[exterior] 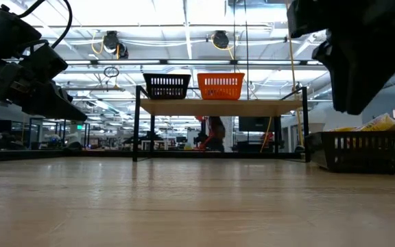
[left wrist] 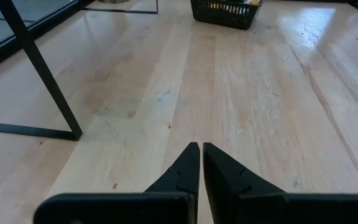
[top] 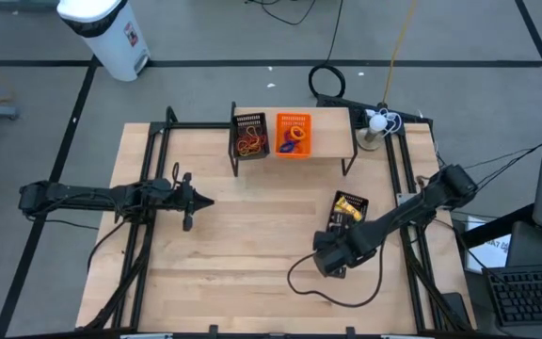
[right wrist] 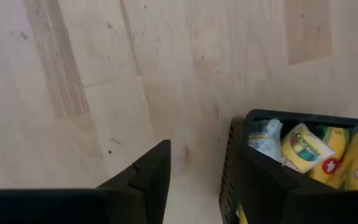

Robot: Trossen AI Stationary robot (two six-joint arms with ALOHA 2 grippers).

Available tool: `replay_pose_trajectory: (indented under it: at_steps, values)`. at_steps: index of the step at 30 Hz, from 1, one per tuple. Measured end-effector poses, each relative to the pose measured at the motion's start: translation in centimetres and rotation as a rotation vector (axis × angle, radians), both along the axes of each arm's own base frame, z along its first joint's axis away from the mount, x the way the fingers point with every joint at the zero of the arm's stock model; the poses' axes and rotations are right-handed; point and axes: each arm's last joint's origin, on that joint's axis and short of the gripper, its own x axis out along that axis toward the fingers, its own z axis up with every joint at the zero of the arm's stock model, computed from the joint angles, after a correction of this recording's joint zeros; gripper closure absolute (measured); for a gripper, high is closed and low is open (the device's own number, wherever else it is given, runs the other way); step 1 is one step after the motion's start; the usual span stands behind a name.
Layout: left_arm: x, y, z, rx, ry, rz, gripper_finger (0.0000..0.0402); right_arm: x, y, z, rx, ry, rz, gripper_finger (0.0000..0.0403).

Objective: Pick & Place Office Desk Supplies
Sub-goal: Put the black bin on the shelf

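Two arms hover — the left gripper [top: 199, 201] pinched shut and empty mid-table, the right gripper [right wrist: 194, 180] parted, holding nothing, beside the black tray [top: 347, 211] of yellow pieces [right wrist: 316, 152] — so it should centre above one piece before descending.

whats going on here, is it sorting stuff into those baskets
Nothing is held. The right gripper hangs open over the near wall of a black mesh tray of yellow packets on the table. The left gripper is shut and empty, waiting left of centre. On the shelf, another black tray holds rubber bands; the orange tray holds small rings.
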Motion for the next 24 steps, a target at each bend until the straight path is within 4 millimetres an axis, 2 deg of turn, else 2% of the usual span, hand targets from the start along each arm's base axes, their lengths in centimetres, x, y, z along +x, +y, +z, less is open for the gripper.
replay_pose_trajectory:
  at_steps: [16, 20, 24]
  values:
    - [0.0, 0.0, 0.0, -0.002, 0.0, 0.001, 0.0378, -2.3, -1.9, -4.5, -0.073, 0.114, -0.094, 0.0259]
    - [0.0, 0.0, 0.0, -0.002, 0.0, 0.002, 0.0378, -2.6, -2.1, -4.8, -0.083, 0.131, -0.086, 0.0266]
    - [0.0, 0.0, 0.0, -0.002, 0.0, 0.001, 0.0378, -2.6, -2.1, -4.9, -0.083, 0.133, -0.06, 0.0292]
